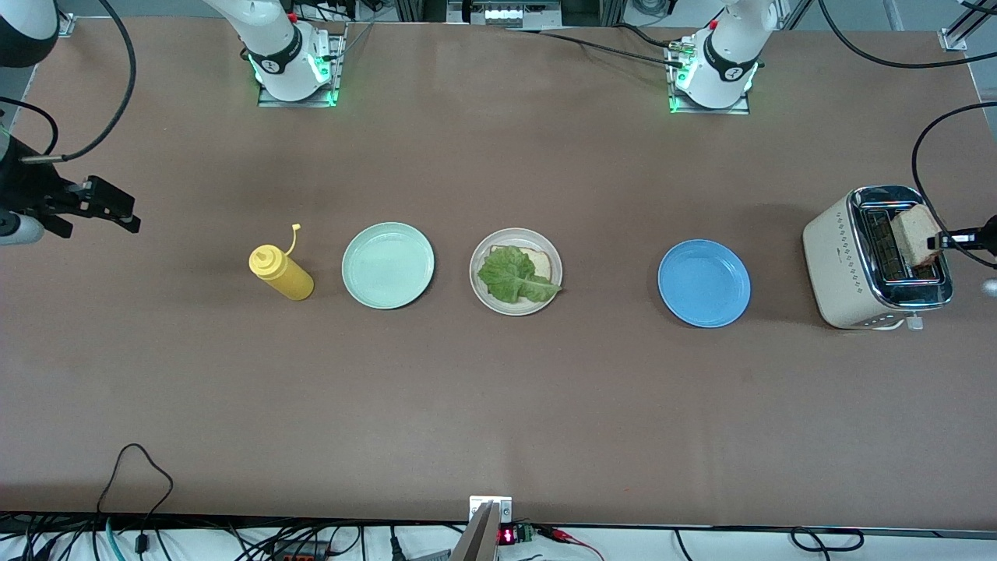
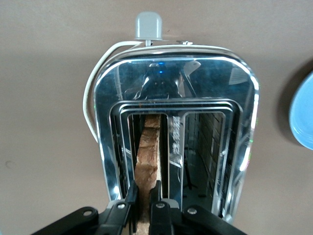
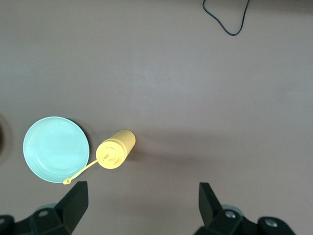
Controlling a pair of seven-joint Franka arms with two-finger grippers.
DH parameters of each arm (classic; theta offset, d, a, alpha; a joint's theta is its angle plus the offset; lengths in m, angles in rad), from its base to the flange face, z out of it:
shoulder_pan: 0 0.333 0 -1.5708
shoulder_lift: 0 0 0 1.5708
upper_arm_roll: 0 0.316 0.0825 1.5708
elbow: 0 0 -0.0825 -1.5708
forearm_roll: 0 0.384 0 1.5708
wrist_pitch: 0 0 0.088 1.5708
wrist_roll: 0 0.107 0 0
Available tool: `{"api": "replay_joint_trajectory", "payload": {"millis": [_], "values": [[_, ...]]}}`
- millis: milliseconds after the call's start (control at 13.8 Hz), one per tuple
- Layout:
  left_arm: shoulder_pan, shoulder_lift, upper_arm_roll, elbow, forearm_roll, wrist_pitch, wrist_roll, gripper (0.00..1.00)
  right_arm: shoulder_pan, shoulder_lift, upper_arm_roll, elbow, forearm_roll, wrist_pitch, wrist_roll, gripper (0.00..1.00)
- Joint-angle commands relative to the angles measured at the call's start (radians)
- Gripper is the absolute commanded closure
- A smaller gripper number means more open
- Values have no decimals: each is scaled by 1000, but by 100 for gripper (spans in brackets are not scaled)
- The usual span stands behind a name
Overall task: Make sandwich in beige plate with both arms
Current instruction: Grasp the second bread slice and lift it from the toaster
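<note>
The beige plate point(image 1: 480, 253) sits mid-table with a bread slice point(image 1: 543, 266) on it and a green lettuce leaf point(image 1: 512, 275) on top of that slice. At the left arm's end stands a cream toaster point(image 1: 837, 265) point(image 2: 205, 78). A second bread slice point(image 1: 913, 232) point(image 2: 148, 152) sticks up from one of its slots. My left gripper point(image 1: 940, 241) point(image 2: 145, 190) is shut on that slice's upper edge, one finger on each face. My right gripper point(image 1: 128, 214) point(image 3: 142, 196) hangs open over bare table at the right arm's end, with nothing between its fingers.
A mint-green plate point(image 1: 388, 265) point(image 3: 56, 148) and a yellow squeeze bottle point(image 1: 282, 273) point(image 3: 116, 149) stand toward the right arm's end. A blue plate point(image 1: 703, 283) point(image 2: 303, 117) lies between the beige plate and the toaster. The toaster's lever point(image 2: 148, 25) and white cord are on its side nearest the front camera.
</note>
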Motion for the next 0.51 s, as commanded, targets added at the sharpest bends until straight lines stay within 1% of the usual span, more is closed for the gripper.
{"api": "replay_joint_trajectory", "payload": {"millis": [0, 73, 145, 290, 435], "values": [[-3, -23, -11, 135, 23, -163, 23, 99, -77, -56, 85, -57, -18, 6, 17, 0], [-12, -23, -20, 189, 23, -223, 21, 99, -77, -56, 85, -57, -18, 5, 19, 0], [-15, -23, -49, 240, 23, -276, 15, 99, -77, -56, 85, -57, -18, 5, 19, 0], [-18, -21, -147, 301, 23, -322, 9, 99, -75, -56, 85, -57, -18, 2, 17, 0], [-46, -20, -247, 316, 11, -322, 4, 99, -70, -56, 83, -55, -18, 0, 17, 0]]}}
